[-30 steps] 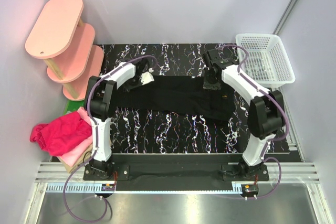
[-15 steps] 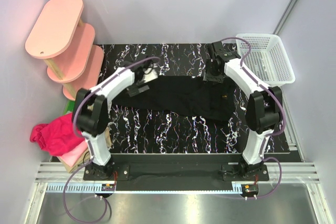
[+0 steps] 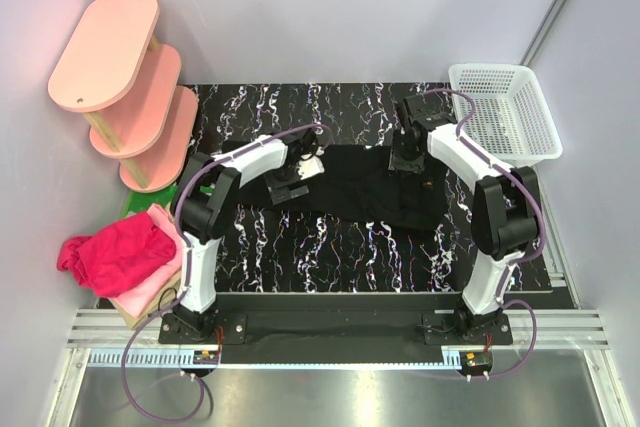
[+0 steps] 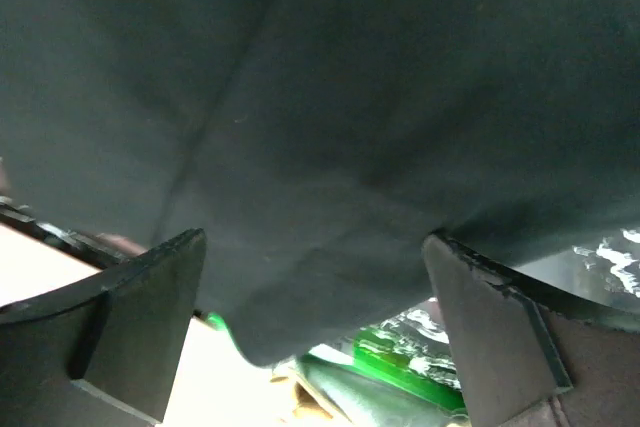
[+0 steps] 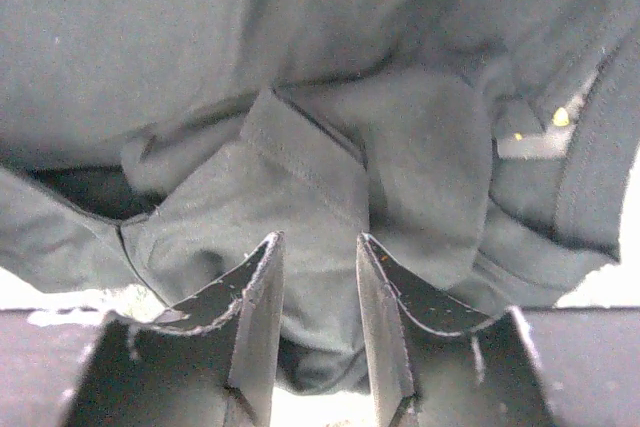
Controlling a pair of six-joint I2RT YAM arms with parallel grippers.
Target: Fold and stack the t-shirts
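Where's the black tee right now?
Top view: the black t-shirt lies across the middle of the table, its left end at the left gripper, its right part under the open right gripper, near the white basket.

We're looking at a robot lab cell here: left arm [image 3: 195, 247] and right arm [image 3: 492, 247] bolted by aluminium rails [image 3: 330, 325] at the near edge of a black marbled desk [image 3: 330, 247], purple cables [image 3: 135, 387] looping off them, bare pale walls [image 3: 330, 7] boxing it in, a pink shelf [image 3: 105, 37] and white basket [image 3: 500, 112] alongside.
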